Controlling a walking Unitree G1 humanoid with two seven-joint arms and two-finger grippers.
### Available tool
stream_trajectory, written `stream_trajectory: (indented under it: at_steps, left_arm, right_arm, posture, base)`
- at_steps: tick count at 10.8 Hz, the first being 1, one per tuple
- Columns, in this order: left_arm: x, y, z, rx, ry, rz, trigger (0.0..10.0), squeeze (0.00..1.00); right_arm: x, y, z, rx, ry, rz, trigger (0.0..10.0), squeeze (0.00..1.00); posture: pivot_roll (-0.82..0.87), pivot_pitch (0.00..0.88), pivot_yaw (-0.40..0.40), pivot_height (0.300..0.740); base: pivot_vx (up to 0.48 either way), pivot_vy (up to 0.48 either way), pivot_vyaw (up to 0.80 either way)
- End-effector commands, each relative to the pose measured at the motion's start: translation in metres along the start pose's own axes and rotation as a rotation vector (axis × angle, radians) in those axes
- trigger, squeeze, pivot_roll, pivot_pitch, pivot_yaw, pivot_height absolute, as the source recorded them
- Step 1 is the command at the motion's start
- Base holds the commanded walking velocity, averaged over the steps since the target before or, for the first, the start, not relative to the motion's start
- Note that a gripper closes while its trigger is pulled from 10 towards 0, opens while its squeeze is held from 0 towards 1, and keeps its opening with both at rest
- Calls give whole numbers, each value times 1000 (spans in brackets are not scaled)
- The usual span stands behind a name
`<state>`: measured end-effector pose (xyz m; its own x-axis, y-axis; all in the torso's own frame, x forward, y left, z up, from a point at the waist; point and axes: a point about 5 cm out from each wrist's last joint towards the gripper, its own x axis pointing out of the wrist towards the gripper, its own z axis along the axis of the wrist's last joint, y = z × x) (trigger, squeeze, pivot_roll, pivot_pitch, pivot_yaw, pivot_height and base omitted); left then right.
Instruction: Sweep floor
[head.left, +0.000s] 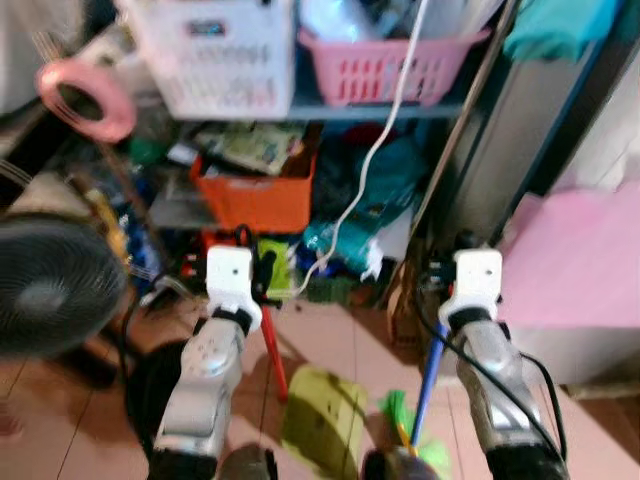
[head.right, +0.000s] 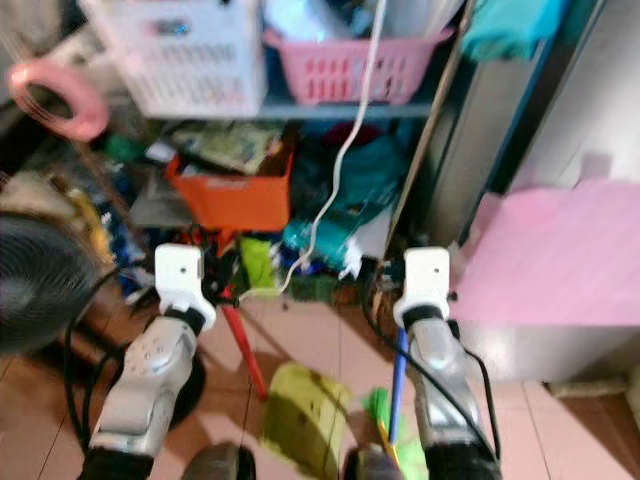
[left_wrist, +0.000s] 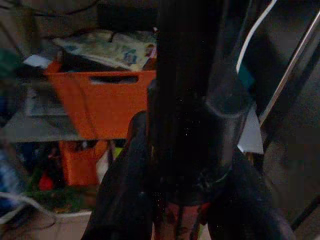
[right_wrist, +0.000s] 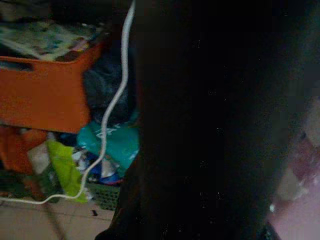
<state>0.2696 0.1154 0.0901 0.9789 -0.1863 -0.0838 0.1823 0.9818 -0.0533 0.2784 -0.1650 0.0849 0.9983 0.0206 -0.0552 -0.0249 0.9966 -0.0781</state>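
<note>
Left eye view gives me both silver arms stretched forward over the pinkish tiled floor (head.left: 340, 340), facing a cluttered shelf. My left gripper (head.left: 262, 275) has its jaws clamped on the red handle (head.left: 272, 352) of the yellow-green plastic dustpan (head.left: 322, 418), which sits on the tiles between my arms. My right gripper (head.left: 437, 278) is at the top of the blue broom stick (head.left: 428, 372), whose green bristles (head.left: 400, 412) rest on the floor just beside the dustpan; I cannot tell how its jaws stand, since the right wrist view is nearly black. Ahead of me an orange plastic crate (head.left: 256, 198) sits low in the shelf with a white cable (head.left: 372, 150) hanging past it. A pink slotted basket (head.left: 385, 68) and a white slotted basket (head.left: 215, 55) stand on the shelf above. A black fan (head.left: 50, 285) is at my left.
</note>
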Motion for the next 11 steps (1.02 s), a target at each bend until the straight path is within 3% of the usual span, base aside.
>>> stream_trajectory:
  at_steps: [1,4,7,11]
  left_arm:
    - [0,3,7,5,-34,6,10000,0]
    - [2,0,6,3,-31,0,10000,0]
    - [1,-2,14,-57,-97,4,10000,0]
    - [2,-2,11,-61,-78,9,10000,0]
  right_arm:
    - [-1,4,-4,40,12,8,10000,0]
    - [1,5,-5,32,12,17,10000,0]
    - [-1,6,-9,35,25,25,10000,0]
    - [4,9,-8,43,19,33,10000,0]
  posture:
    - [-18,0,68,740]
    - [-28,0,66,740]
    - [-30,0,51,740]
    - [-32,0,67,740]
  base:
    - [-401,0,0]
    - [-348,0,0]
    - [0,0,0]
    - [0,0,0]
